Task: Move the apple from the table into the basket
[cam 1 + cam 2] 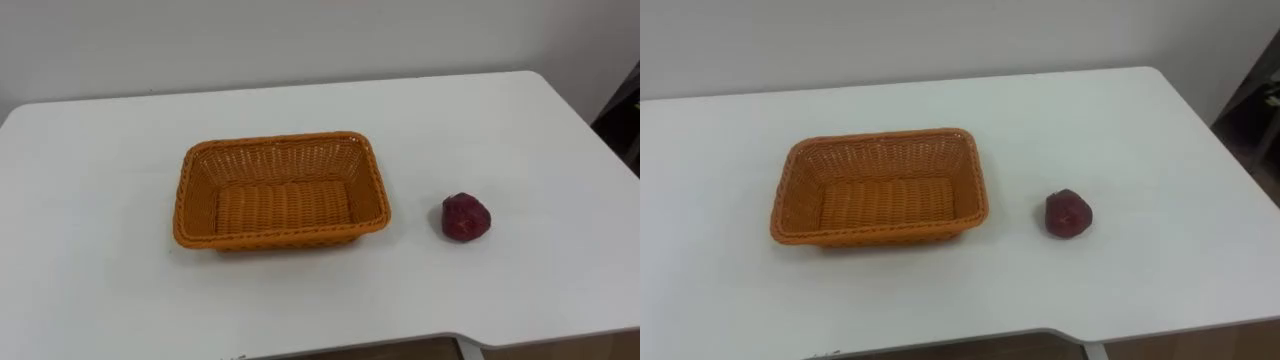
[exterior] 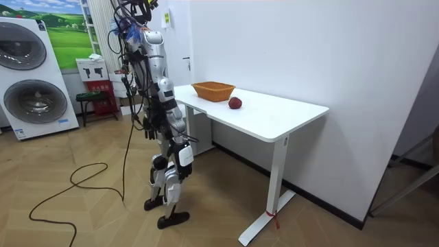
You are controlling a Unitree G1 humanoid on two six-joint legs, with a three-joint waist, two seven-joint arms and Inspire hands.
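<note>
Left hand (image 2: 147, 130) and right hand (image 2: 180, 129) hang low by the robot's hips as it stands at the counter's (image 1: 100, 280) long edge, and the fingers are too small to tell whether they're open or curled. The dark red apple (image 1: 466, 217) sits on the counter, right of the empty wicker basket (image 1: 280, 142), near but apart. The danger is that a glancing touch rolls the round fruit towards the near edge, or a low carry clips the rim and shoves the light basket
</note>
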